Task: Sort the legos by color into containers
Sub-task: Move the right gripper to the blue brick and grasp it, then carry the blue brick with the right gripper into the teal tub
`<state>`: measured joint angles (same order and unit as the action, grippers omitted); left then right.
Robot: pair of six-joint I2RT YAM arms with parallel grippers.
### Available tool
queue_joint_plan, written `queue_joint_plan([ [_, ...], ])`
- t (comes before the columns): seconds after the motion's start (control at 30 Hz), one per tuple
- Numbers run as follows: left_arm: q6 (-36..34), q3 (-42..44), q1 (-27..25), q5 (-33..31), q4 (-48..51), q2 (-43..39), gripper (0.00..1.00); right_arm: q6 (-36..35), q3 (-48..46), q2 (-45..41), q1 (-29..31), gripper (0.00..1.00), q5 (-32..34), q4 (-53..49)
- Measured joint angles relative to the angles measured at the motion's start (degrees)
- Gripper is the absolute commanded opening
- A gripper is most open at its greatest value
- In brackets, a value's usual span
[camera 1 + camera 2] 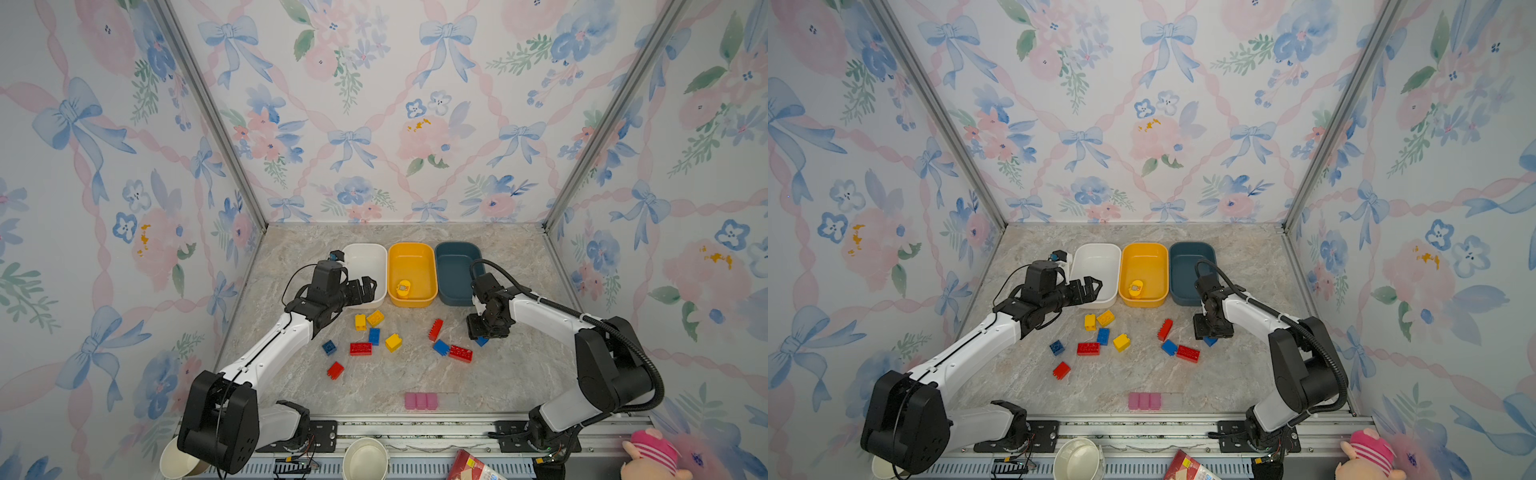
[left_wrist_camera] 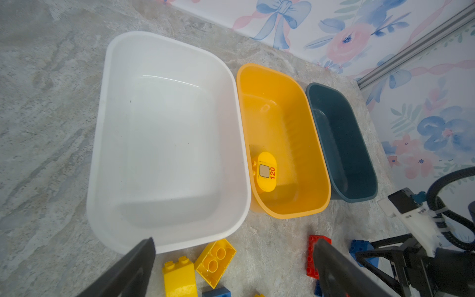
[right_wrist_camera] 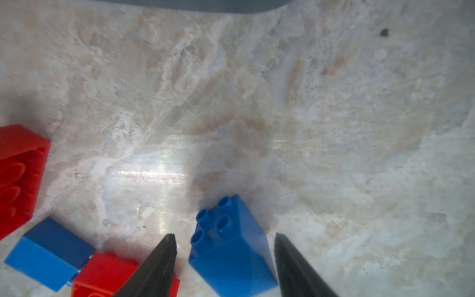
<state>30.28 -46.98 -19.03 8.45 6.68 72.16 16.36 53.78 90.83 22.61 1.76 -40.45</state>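
Three containers stand in a row at the back: white, yellow and teal. A yellow rounded piece lies in the yellow one. Red, yellow and blue legos are scattered in front, among them a red long brick and a yellow brick. My left gripper hangs open over the white tub's near rim and holds nothing. My right gripper is low on the table and open. Its fingers straddle a blue brick, with a gap on each side.
A pale-pink segmented strip lies near the front edge. Paper cups, a red packet and a pink plush toy sit below the front rail. A blue brick and a red brick lie close beside the right fingers.
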Motion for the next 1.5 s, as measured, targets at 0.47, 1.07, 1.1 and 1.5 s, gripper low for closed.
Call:
queue_joint_plan([
  [0.47, 0.0, 0.0, 0.0, -0.02, 0.0, -0.02, 0.98, 0.11, 1.18, 2.29, 3.08, 0.28, 1.92, -0.74],
  [1.07, 0.02, 0.83, 0.0, -0.04, -0.42, -0.66, 0.98, 1.18, 17.2, -4.7, 2.86, 0.26, 2.58, -6.73],
  [1.1, 0.02, 0.85, 0.0, -0.04, -0.44, -0.76, 0.98, 1.16, 18.32, -4.26, 2.54, 0.26, 2.6, -6.78],
  [1.5, 0.39, 3.23, 0.0, -0.07, -0.66, -3.41, 0.98, -0.5, 30.97, 13.25, -0.94, 0.25, 2.91, -5.35],
])
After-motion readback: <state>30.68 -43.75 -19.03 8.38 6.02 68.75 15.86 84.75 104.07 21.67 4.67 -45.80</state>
